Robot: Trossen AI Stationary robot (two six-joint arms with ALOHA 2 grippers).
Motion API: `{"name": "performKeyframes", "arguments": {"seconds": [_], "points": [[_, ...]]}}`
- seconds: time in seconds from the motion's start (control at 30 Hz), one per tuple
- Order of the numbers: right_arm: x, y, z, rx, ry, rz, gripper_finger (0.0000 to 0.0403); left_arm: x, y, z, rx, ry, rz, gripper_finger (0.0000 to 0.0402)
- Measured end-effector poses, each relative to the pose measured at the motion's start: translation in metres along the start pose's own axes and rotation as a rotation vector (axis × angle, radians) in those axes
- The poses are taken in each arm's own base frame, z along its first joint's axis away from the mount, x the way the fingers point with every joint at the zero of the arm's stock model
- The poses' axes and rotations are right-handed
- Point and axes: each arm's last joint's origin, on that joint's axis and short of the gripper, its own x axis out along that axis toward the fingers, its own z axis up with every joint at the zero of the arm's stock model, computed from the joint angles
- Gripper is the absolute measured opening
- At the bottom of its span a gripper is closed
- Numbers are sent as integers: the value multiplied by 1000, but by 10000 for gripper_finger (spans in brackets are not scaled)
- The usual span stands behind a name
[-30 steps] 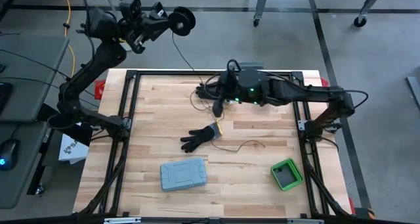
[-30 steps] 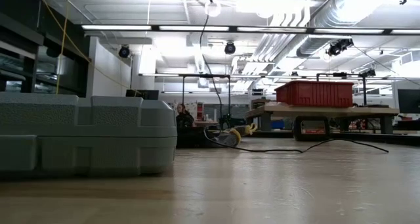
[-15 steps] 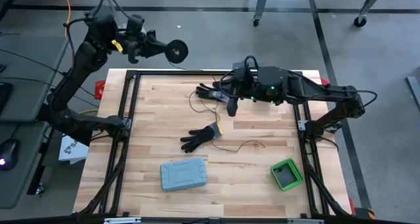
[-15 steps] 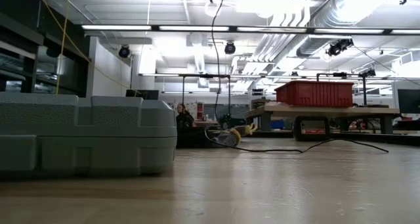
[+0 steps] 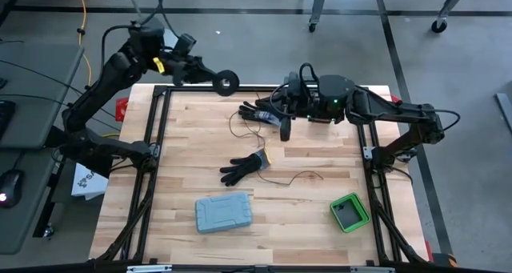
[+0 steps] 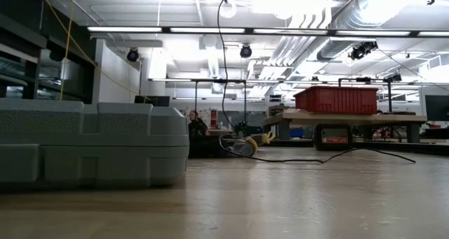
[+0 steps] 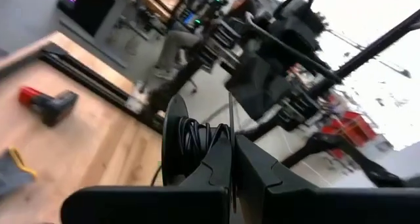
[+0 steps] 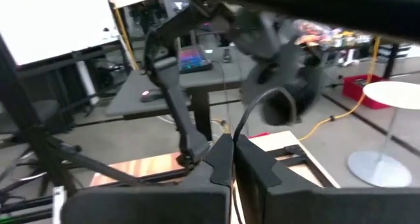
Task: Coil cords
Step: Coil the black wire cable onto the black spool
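The left gripper (image 5: 210, 78) is closed on the coil (image 5: 227, 82), a small black spool of wound cord; in the left wrist view the fingers (image 7: 216, 168) are seen pinching its flange beside the windings (image 7: 193, 140). The coil is held in the air just off the far edge of the tabletop (image 5: 320, 193), near its far left corner. It is probably kept raised there so that the free strand can be drawn taut and wound on without dragging over the frame.

The right gripper (image 5: 285, 131) is closed too, its fingers (image 8: 223, 159) meeting with a thin strand (image 8: 252, 112) passing between or just beside them; whether the cord is actually pinched cannot be told. It hangs over the far middle of the tabletop, apparently to guide the cord toward the coil.

From the coil, the thin dark cord (image 5: 304, 175) is judged to run down onto the wood, where a loose squiggle lies near the middle of the tabletop, just beside a black glove (image 5: 242, 167). A second black glove (image 5: 258, 113) lies near the far edge, under the right gripper.

A grey case (image 5: 224, 213) sits toward the near edge, left of centre, and a green box (image 5: 350, 212) near the near right corner, both well apart from the strand. Bare wood is left between the grippers and along the right side. The gloves are the likeliest snag as the slack is taken up.
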Motion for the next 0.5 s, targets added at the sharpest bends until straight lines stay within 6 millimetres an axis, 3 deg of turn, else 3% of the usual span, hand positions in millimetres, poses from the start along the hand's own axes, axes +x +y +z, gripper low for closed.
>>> {"name": "performKeyframes", "arguments": {"seconds": [0.3,0.5], "points": [[-1,8,-4,21,32,25,0,-1,-15,21,124,-174,-104,0],[-4,16,-1,25,4,55,0,-2,-12,21,150,-195,-53,0]]}}
